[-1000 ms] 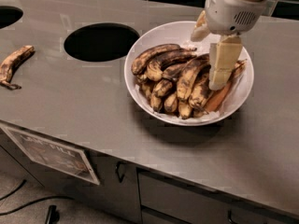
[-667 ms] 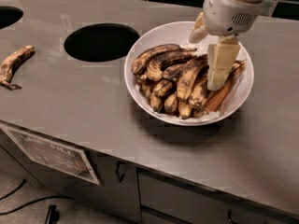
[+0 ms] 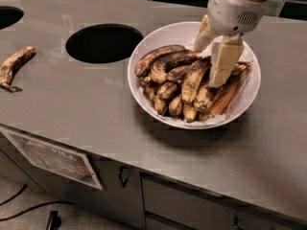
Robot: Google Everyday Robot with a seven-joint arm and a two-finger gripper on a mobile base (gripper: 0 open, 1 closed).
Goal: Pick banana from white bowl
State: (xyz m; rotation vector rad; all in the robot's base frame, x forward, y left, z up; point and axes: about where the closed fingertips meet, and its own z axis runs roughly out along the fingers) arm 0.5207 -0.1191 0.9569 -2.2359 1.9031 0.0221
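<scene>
The arm points down into the white bowl, its gripper spread open over the banana.

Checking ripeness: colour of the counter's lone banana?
Lone banana: tan, black-blotched; camera view. End effector over white bowl.

A grey metal tabletop fills most of the view. A round dark hole is cut into it left of centre, nearer the far edge. Part of a second hole shows at the far left corner. A lone brown-spotted banana lies at the left edge, well apart from both holes. Below the front edge, a tilted printed label is fixed to the cabinet front, just left of a dark handle. A black cable lies on the floor. The gripper hangs over the tabletop's right half, toward the far edge.
</scene>
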